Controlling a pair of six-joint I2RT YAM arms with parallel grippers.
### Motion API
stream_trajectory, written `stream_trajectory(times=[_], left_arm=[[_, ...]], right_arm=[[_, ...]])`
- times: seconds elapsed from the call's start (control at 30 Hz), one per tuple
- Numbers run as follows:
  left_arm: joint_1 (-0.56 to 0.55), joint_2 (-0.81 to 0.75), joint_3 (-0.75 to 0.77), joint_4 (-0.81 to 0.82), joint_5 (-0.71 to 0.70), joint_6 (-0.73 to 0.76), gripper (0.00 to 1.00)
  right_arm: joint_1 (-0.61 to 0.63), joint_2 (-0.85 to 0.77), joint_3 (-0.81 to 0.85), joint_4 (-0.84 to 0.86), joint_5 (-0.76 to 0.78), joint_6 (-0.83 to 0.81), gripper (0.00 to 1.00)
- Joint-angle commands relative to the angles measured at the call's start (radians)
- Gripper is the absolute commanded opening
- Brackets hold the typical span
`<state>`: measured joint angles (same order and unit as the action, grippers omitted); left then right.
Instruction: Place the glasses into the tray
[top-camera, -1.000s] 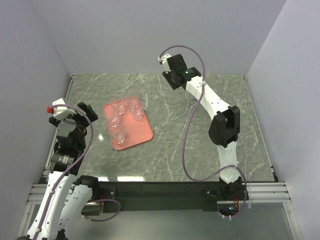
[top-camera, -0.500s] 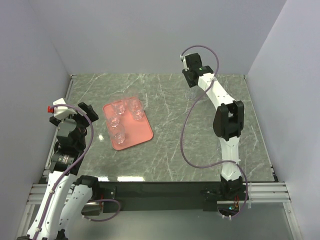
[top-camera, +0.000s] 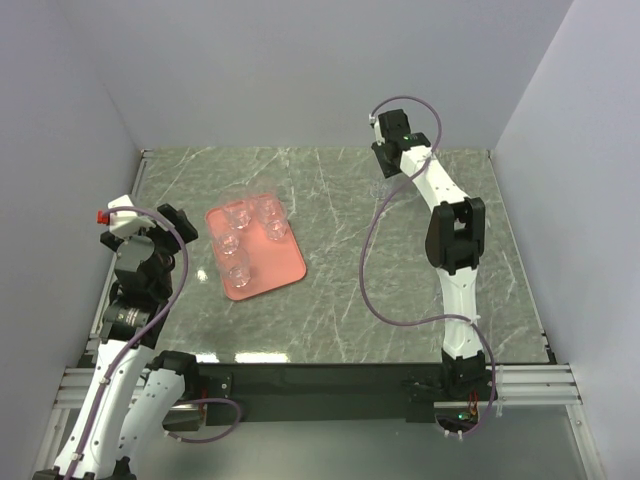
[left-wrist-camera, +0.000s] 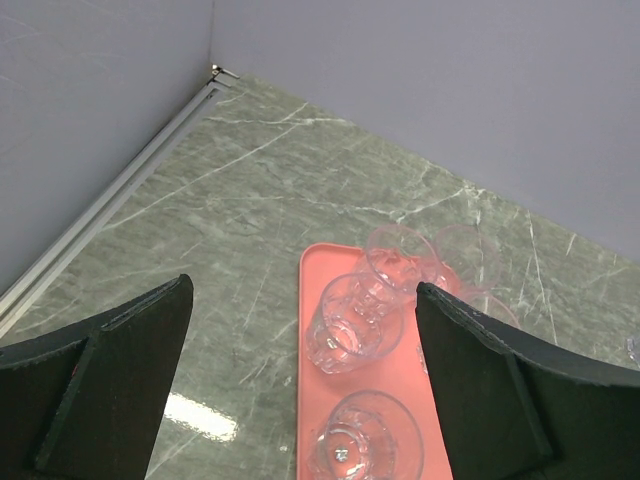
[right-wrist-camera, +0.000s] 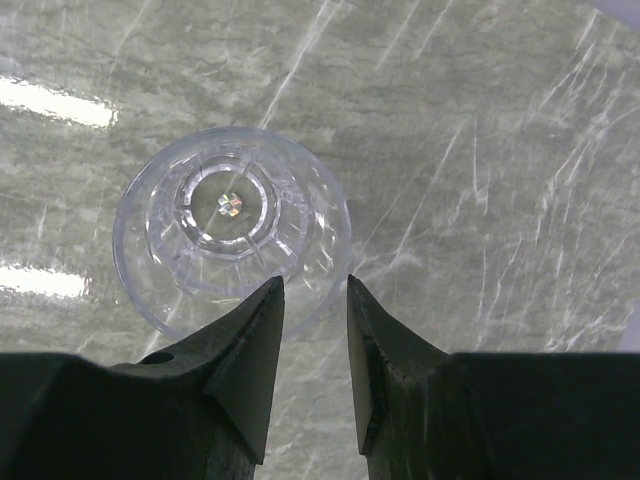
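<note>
The salmon-pink tray (top-camera: 287, 264) lies left of centre and holds several clear glasses (top-camera: 238, 213). In the left wrist view the tray (left-wrist-camera: 310, 300) and its glasses (left-wrist-camera: 350, 322) lie ahead of and below my left gripper (left-wrist-camera: 303, 330) (top-camera: 168, 226), which is wide open, empty and held above the table beside the tray. My right gripper (top-camera: 388, 165) reaches to the far back of the table. In the right wrist view it (right-wrist-camera: 312, 286) hovers over one upright glass (right-wrist-camera: 232, 228) on the table, jaws a narrow gap apart, with the glass's near rim showing between the tips.
Grey walls close in the table on the left, back and right. A metal strip (left-wrist-camera: 110, 205) runs along the left wall's foot. The marbled table (top-camera: 400, 290) is bare in front of the right arm.
The right arm has swung right along the back wall and now sits over the lone glass. The left arm, the tray and its glasses have not moved.
</note>
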<state>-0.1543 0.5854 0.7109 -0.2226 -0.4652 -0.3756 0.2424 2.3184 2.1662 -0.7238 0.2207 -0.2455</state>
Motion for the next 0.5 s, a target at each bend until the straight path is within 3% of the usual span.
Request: stream_trajectory(times=[0.0, 0.43, 0.47], left_arm=[[-0.004, 0.002, 0.002, 0.042, 0.020, 0.024, 0.99], [-0.004, 0.014, -0.001, 0.043, 0.019, 0.029, 0.99], [-0.004, 0.014, -0.001, 0.045, 0.017, 0.030, 0.99]], right_arm=[[-0.012, 0.025, 0.058, 0.011, -0.001, 0.015, 0.39], [-0.052, 0.064, 0.063, 0.001, -0.038, 0.020, 0.36], [-0.049, 0.068, 0.067, -0.005, -0.055, 0.018, 0.28]])
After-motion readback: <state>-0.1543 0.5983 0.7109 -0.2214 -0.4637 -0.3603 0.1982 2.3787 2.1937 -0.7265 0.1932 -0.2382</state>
